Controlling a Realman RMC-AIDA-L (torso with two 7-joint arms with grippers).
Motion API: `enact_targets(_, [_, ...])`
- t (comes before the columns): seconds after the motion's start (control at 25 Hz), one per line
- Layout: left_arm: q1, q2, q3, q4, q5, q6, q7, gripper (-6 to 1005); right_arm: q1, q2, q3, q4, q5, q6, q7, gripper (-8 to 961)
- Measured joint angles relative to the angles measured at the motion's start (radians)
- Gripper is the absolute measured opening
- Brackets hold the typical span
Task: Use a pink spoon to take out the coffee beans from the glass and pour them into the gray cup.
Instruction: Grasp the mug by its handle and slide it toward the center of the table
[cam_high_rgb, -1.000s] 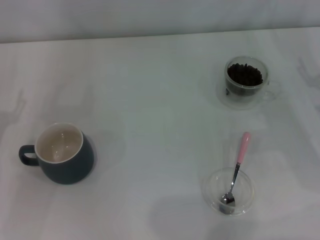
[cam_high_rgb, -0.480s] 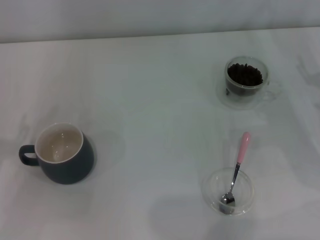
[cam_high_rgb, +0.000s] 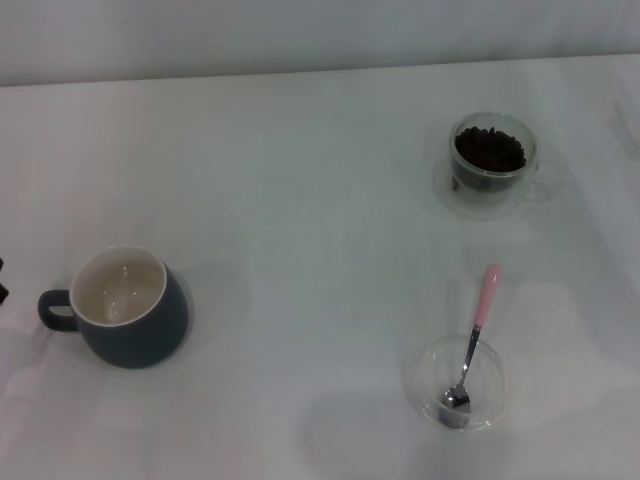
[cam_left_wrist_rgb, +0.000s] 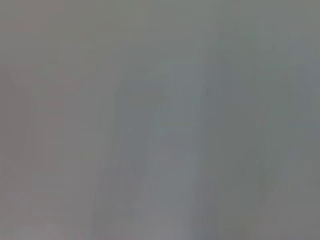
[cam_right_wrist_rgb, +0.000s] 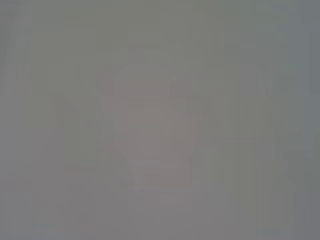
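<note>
In the head view the pink spoon (cam_high_rgb: 486, 296) lies with its metal bowl inside a shallow clear dish and its handle sticking out over the rim toward the back. The glass (cam_high_rgb: 492, 190) stands at the back right with a heap of dark coffee beans (cam_high_rgb: 490, 150) in it. At the front left sits the gray cup (cam_high_rgb: 140, 335), cream inside and holding nothing, its handle pointing left. A small dark sliver (cam_high_rgb: 2, 280) shows at the left edge beside that handle, seemingly part of my left arm. My right gripper is out of view. Both wrist views show only blank grey surface.
The shallow clear dish (cam_high_rgb: 500, 372) sits at the front right, in front of the glass. Everything stands on a white table (cam_high_rgb: 300, 200), whose back edge runs along the top of the head view.
A dark sliver has come into view at the left edge near the cup's handle. Faint shadows on the table have shifted. The cup, glass, dish and spoon have not moved.
</note>
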Motion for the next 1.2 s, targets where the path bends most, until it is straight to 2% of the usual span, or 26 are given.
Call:
enact_targets(0.24, [0.014,-0.001,0.0,-0.004,0.062,0.002,-0.002,834,0.012,0.0,0.042,-0.001,0.001,-0.001,0.0,870])
enact_targets(0.68, [0.062,-0.003,0.0,-0.027,0.094,0.023,-0.003,835,0.014,0.002,0.074,0.001,0.003,-0.005,0.0,871])
enact_targets(1.2, [0.028,0.002,0.0,-0.057,0.132,-0.056,-0.002,835,0.007,0.002,0.075,0.014,0.003,0.008,0.031,871])
